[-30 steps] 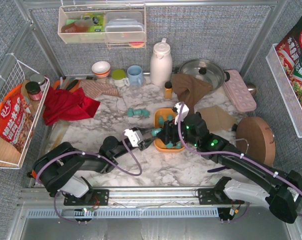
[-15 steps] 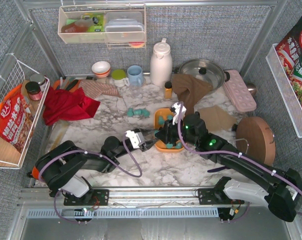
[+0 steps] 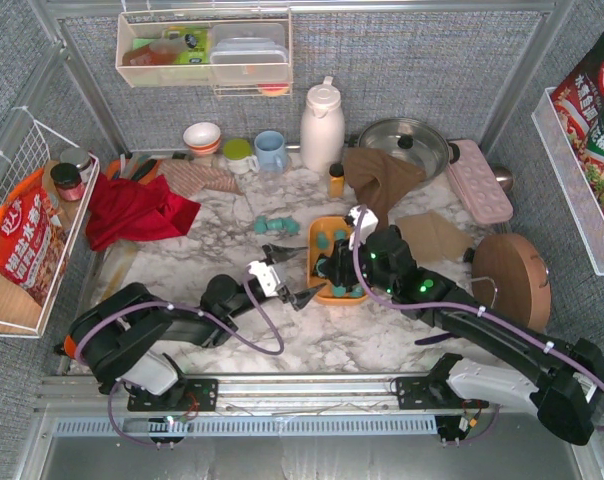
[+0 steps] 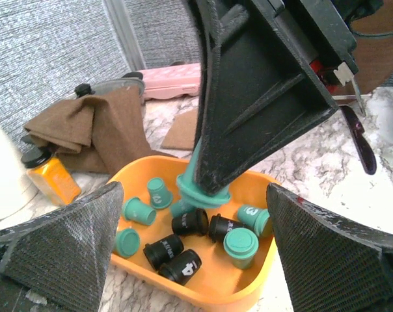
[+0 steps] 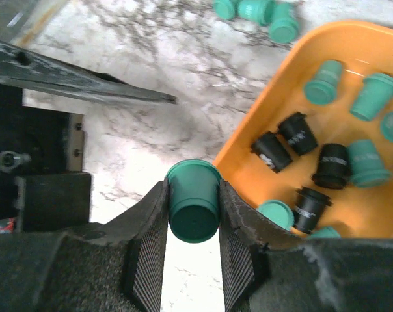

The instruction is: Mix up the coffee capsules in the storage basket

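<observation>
Right gripper (image 5: 193,195): clamped on one teal capsule (image 5: 194,211), storage basket (image 5: 248,130) rim just beneath, presumably to re-drop it among the other capsules (image 5: 332,164) | Left gripper (image 3: 294,272): jaws wide apart, alongside, seemingly giving room.

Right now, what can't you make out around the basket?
Top view: right tool covers much of the storage basket, so no capsule count.
Left wrist view: the right tool's finger hides the middle of the basket's far side.
Right wrist view: frame edge cuts the basket; fingers hide the held teal capsule's sides.
Lettering on black capsules: too small.
</observation>
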Available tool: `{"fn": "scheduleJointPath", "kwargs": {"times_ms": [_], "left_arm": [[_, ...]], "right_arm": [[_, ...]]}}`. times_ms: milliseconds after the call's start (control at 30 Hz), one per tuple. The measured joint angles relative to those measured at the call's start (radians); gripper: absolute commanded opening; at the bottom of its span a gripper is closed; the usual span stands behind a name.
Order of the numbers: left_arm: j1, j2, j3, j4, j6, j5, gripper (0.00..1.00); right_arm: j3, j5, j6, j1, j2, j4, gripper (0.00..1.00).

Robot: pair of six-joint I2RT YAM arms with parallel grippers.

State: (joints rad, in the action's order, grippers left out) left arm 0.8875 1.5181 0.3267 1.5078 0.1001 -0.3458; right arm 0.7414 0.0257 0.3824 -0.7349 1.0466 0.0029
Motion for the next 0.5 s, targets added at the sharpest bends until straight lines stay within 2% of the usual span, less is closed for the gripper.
{"fn": "scheduleJointPath", "kwargs": {"times_ms": [233,500], "left_arm": [[0.0,-0.043,-0.025,-0.045,-0.023,0.159,0.99],[0.0,-0.093,0.051,-0.272,-0.079,0.422,0.99]], "right_arm": [[0.024,-0.208,-0.068,0.0,0.034,-0.111,0.14],[0.019,-0.338,-0.122,0.002,0.083,-0.179,0.16]]}}
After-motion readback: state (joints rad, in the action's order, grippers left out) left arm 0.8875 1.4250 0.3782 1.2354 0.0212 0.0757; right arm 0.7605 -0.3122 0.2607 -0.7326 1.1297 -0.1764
